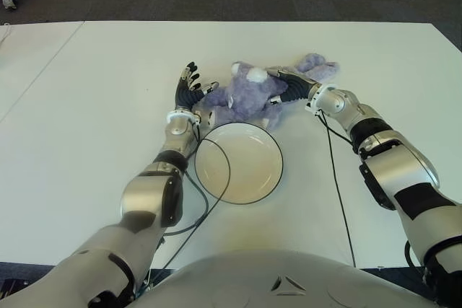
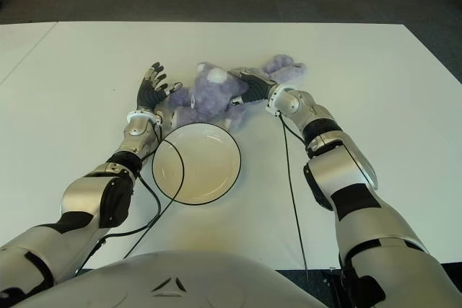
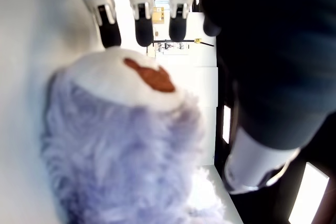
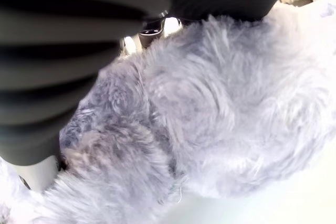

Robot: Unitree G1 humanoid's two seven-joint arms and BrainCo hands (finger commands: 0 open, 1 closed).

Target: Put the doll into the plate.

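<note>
Purple plush doll [image 1: 249, 95] lying on the white table [image 1: 94, 106], just behind the far rim of the white plate [image 1: 238, 161] and outside it, between the two hands. White foot sole with brown patch seen close in the left wrist view, facing the left hand's fingers [image 3: 143, 22].

Right hand [image 1: 289, 83] placed on the doll from the right side, fingers laid over the fur and pressing on the body; in the right wrist view, dark fingers [image 4: 63, 40] directly against the purple fur. Closed around it or only resting on it: cannot tell.

Left hand [image 1: 190, 88] just beside the doll on its left, near the plate's far-left rim, fingers spread and extended upward, holding nothing. Contact with the doll not clear.

Black cables [image 1: 338, 192] running over the table along both arms.
</note>
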